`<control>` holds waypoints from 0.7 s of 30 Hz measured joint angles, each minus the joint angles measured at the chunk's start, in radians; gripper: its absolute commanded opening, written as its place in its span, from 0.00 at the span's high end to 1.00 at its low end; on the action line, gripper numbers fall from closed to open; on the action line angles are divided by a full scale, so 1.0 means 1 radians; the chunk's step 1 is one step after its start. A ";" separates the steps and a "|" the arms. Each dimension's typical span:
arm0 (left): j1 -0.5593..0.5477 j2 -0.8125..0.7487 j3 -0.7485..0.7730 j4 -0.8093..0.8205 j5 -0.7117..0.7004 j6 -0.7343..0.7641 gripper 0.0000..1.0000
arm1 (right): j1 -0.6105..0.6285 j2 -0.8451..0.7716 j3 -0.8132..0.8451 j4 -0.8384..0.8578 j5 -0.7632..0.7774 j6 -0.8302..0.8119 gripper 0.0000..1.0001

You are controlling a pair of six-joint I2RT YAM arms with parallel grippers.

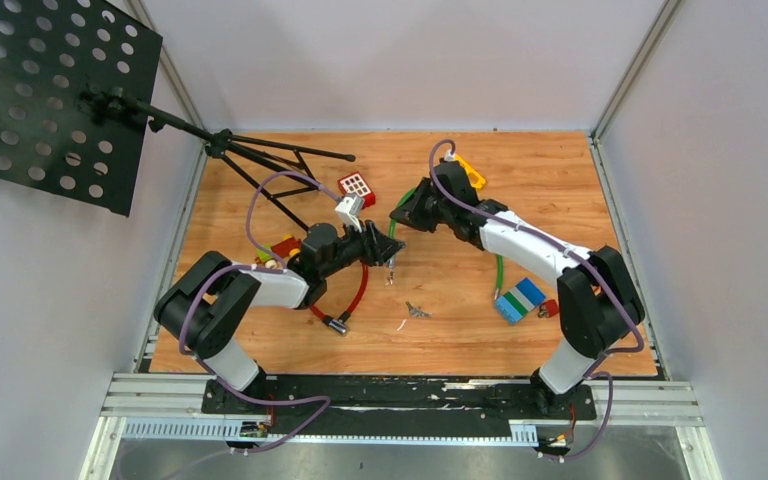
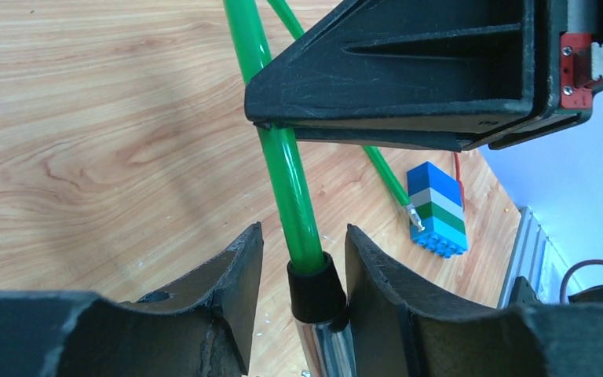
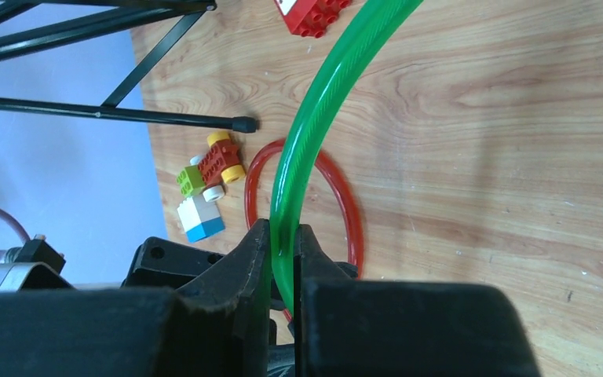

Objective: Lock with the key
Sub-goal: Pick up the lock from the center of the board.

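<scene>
Overhead, the key (image 1: 417,311) is lying loose on the table (image 1: 560,180); at the left wrist, the left gripper (image 2: 302,236) is straddling the end of the green cable (image 2: 281,161), fingers apart; at the right wrist, the right gripper (image 3: 283,251) is clamping that cable.

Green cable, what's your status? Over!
Right gripper clamped on green cable. Left gripper open around its metal-tipped end. Key loose on table. Nothing blocking.

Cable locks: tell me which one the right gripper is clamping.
The green cable lock, pinched in the right gripper; the red cable lock lies unheld on the wood.
</scene>
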 measured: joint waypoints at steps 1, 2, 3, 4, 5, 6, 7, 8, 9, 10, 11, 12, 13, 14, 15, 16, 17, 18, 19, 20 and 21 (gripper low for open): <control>0.000 0.000 0.000 0.002 0.003 0.000 0.51 | 0.005 -0.002 -0.001 0.006 0.000 -0.008 1.00; 0.000 0.000 0.000 0.004 0.007 -0.001 0.50 | 0.009 -0.005 -0.003 0.012 0.000 -0.014 1.00; 0.000 0.002 0.000 0.007 0.012 -0.002 0.46 | 0.015 -0.010 -0.012 0.026 0.000 -0.020 1.00; 0.000 0.003 0.000 0.009 0.017 -0.003 0.40 | 0.023 -0.016 -0.023 0.036 -0.001 -0.026 1.00; 0.000 0.007 0.000 0.011 0.022 -0.003 0.37 | 0.031 -0.023 -0.034 0.043 -0.002 -0.032 1.00; 0.000 0.011 0.000 0.012 0.027 -0.005 0.37 | 0.040 -0.031 -0.043 0.049 -0.003 -0.040 1.00; 0.000 0.014 0.000 0.012 0.031 -0.007 0.36 | 0.049 -0.037 -0.050 0.052 -0.003 -0.046 1.00; 0.000 0.016 0.000 0.011 0.032 -0.010 0.36 | 0.057 -0.040 -0.053 0.053 -0.005 -0.049 1.00; 0.000 0.017 0.000 0.011 0.033 -0.010 0.37 | 0.064 -0.043 -0.056 0.056 -0.006 -0.052 1.00; 0.000 0.017 0.000 0.011 0.034 -0.010 0.39 | 0.069 -0.045 -0.060 0.062 -0.009 -0.057 1.00; 0.000 0.016 0.000 0.011 0.034 -0.010 0.42 | 0.073 -0.046 -0.063 0.067 -0.010 -0.058 1.00; 0.000 0.017 0.000 0.010 0.034 -0.009 0.46 | 0.077 -0.047 -0.067 0.072 -0.012 -0.063 1.00; 0.000 0.016 0.000 0.009 0.033 -0.009 0.53 | 0.080 -0.049 -0.071 0.077 -0.013 -0.066 1.00; 0.000 0.016 0.000 0.009 0.033 -0.007 0.61 | 0.083 -0.051 -0.076 0.080 -0.012 -0.070 1.00; 0.000 0.016 0.000 0.008 0.034 -0.006 0.69 | 0.086 -0.055 -0.081 0.082 -0.010 -0.074 1.00; -0.001 0.016 0.000 0.008 0.037 -0.007 0.77 | 0.087 -0.060 -0.087 0.083 -0.005 -0.079 1.00; -0.002 0.016 0.000 0.008 0.039 -0.009 0.86 | 0.089 -0.065 -0.093 0.084 0.000 -0.084 0.99; -0.004 0.016 0.000 0.006 0.041 -0.006 0.97 | 0.090 -0.074 -0.100 0.086 0.009 -0.089 0.96; -0.003 0.016 0.000 0.004 0.044 -0.002 1.00 | 0.091 -0.089 -0.111 0.085 0.017 -0.098 0.87; -0.005 0.016 0.002 0.010 0.054 -0.001 1.00 | 0.094 -0.109 -0.121 0.082 0.034 -0.108 0.81; -0.007 0.015 0.003 0.012 0.058 0.005 1.00 | 0.095 -0.117 -0.124 0.080 0.040 -0.114 0.74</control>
